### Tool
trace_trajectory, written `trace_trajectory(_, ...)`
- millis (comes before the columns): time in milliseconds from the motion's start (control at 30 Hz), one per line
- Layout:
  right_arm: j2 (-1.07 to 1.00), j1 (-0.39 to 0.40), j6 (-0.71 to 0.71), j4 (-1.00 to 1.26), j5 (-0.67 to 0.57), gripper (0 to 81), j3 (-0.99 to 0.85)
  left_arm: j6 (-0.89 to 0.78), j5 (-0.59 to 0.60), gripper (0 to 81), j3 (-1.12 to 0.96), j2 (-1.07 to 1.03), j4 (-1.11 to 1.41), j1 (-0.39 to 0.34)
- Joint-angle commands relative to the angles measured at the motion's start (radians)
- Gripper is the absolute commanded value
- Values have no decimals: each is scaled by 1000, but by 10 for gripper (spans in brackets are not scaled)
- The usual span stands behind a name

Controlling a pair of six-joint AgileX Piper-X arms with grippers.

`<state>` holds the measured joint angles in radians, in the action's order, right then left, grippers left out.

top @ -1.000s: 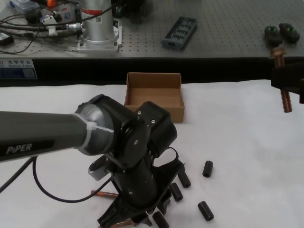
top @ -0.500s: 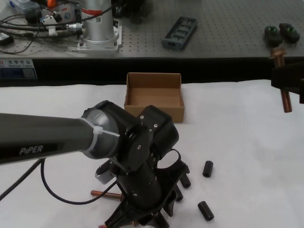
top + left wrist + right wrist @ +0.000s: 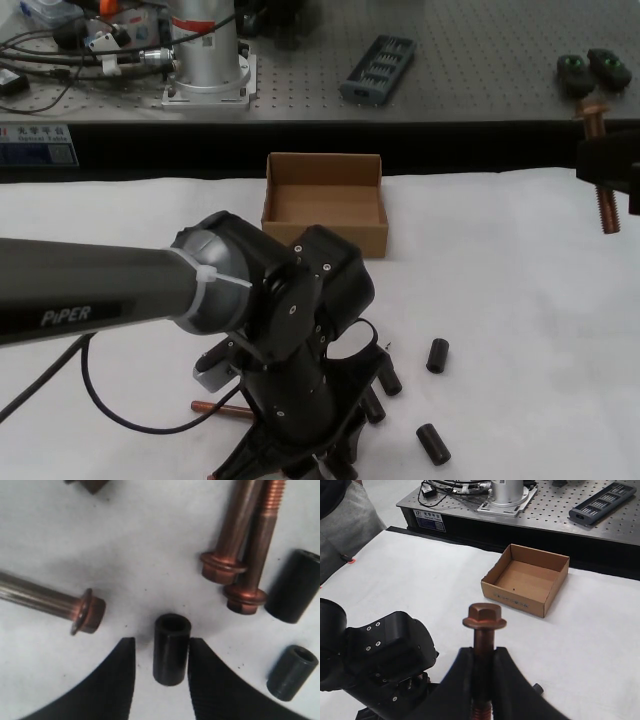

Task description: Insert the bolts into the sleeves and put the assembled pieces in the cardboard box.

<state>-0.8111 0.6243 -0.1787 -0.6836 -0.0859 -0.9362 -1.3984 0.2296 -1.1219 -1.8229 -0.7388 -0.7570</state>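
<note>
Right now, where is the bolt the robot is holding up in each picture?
High view: the held bolt is nearly upright at the far right edge, in the right gripper.
Right wrist view: the same bolt stands in the centre, head up, pinched by that gripper.
Left wrist view: different loose bolts, lying flat on the cloth.
Shared landmark: the cardboard box, in the high and right wrist views.

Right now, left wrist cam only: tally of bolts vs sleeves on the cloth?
Copper bolts: 3
Black sleeves: 3
Total: 6
One brown piece at the frame edge is cut off too much to name, so it is not counted.
</note>
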Motion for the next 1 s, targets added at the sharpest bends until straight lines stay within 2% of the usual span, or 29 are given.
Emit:
trace_trajectory(0, 4, -7, 12, 10, 2, 24, -4, -15, -16, 260, -6, -3, -17, 4)
trace_trajectory(167, 4, -7, 12, 14, 2, 24, -4, -5, -16, 260, -6, -9, -17, 4)
trace_trajectory(367, 4, -7, 12, 16, 2, 24, -4, -5, 53, 260, -6, -38, 32, 4)
trace_trajectory(633, 4, -7, 12, 16, 2, 24, -4, -17, 45, 259, -6, -38, 35, 2)
trace_trajectory(867, 4, -7, 12, 16, 2, 24, -4, -17, 52, 147, -6, -38, 35, 2)
trace_trajectory(967, 4, -7, 12, 16, 2, 24, -4, -17, 52, 132, -6, -38, 35, 2)
